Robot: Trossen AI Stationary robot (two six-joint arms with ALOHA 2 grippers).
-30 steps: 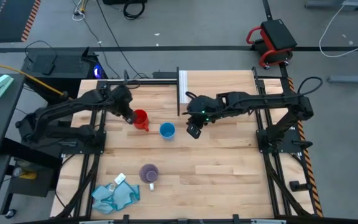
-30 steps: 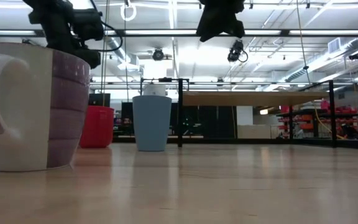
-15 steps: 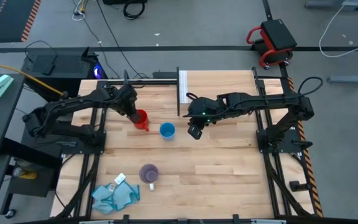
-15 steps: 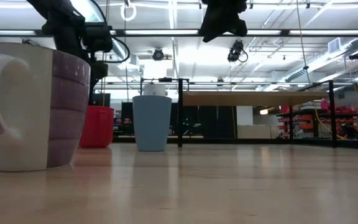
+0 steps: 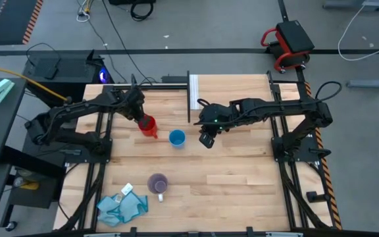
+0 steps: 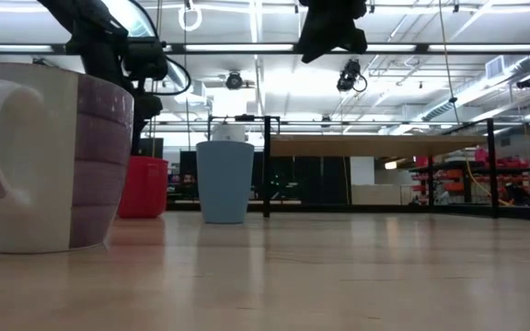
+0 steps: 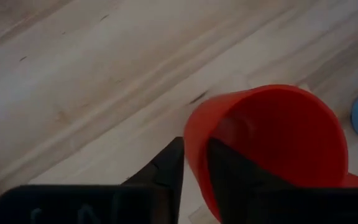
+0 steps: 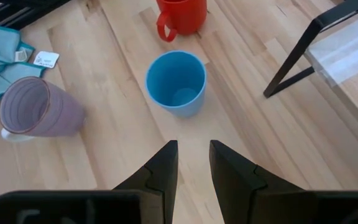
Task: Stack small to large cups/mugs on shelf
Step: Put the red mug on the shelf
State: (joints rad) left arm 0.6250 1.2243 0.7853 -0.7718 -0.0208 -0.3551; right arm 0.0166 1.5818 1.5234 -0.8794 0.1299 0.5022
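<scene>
A pale purple ribbed mug (image 5: 158, 184) stands near the tabletop's front edge. Mid-tabletop, the left end effector (image 7: 194, 163) straddles the red plastic mug's (image 5: 149, 126) rim, fingers parted. The right end effector (image 8: 192, 163) hovers released beside the light-blue cup (image 5: 177, 137).

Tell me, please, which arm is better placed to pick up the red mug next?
The left. Its tool already straddles the red mug rim, one finger inside and one outside. The right tool hangs open past the light-blue cup, farther from the mug.
</scene>
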